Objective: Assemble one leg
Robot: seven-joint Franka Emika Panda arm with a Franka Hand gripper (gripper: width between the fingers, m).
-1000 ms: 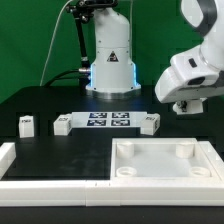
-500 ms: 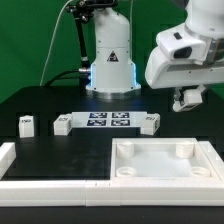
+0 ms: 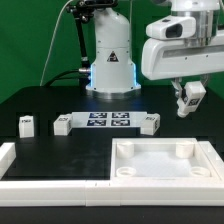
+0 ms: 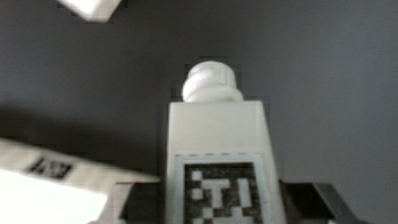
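Observation:
My gripper (image 3: pixel 188 103) hangs above the table at the exterior view's right, shut on a small white leg (image 3: pixel 190 99) with a tag. In the wrist view the held leg (image 4: pixel 217 140) fills the middle, its rounded peg pointing away and its tag face between my dark fingers (image 4: pixel 317 200). Three more legs lie on the black table: one at the exterior view's left (image 3: pixel 26 124), one beside the marker board's left end (image 3: pixel 62 124), one at its right end (image 3: pixel 150 123). The large white panel (image 3: pixel 164 172) with corner sockets lies below my gripper, at the front right.
The marker board (image 3: pixel 106 120) lies in the middle of the table. A white rail (image 3: pixel 50 176) borders the front left. The robot base (image 3: pixel 110 60) stands behind. A white corner (image 4: pixel 89 8) and a tagged white piece (image 4: pixel 45 170) edge the wrist view.
The arm has risen and turned upright. The gripper now hangs straight down with the leg in it.

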